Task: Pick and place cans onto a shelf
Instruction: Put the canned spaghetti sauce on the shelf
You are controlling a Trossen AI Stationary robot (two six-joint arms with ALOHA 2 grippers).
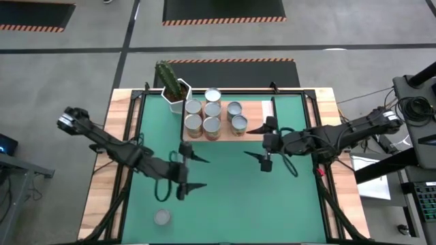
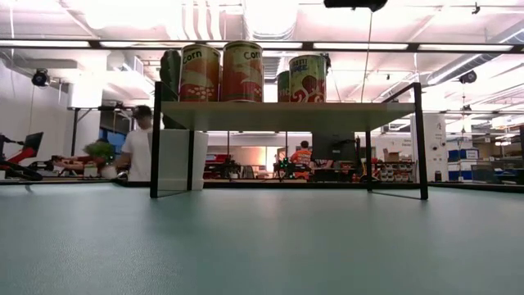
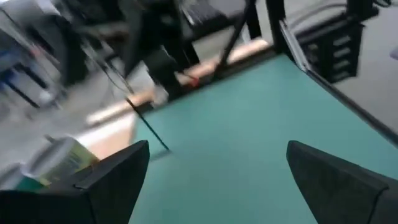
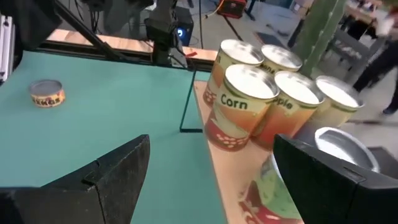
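Several cans stand upright in a cluster on the light-wood shelf at the far middle of the green mat; the low view shows them on its top. One short, flat can rests on its base on the mat near the front left, and it also shows in the right wrist view. My left gripper is open and empty over the mat, left of centre. My right gripper is open and empty just in front of the shelf's right part, with the cans close by.
A white pot with a green cactus stands at the shelf's far left corner. The shelf's thin black legs reach down to the mat. Wooden table edges border the mat. A person stands in the room behind.
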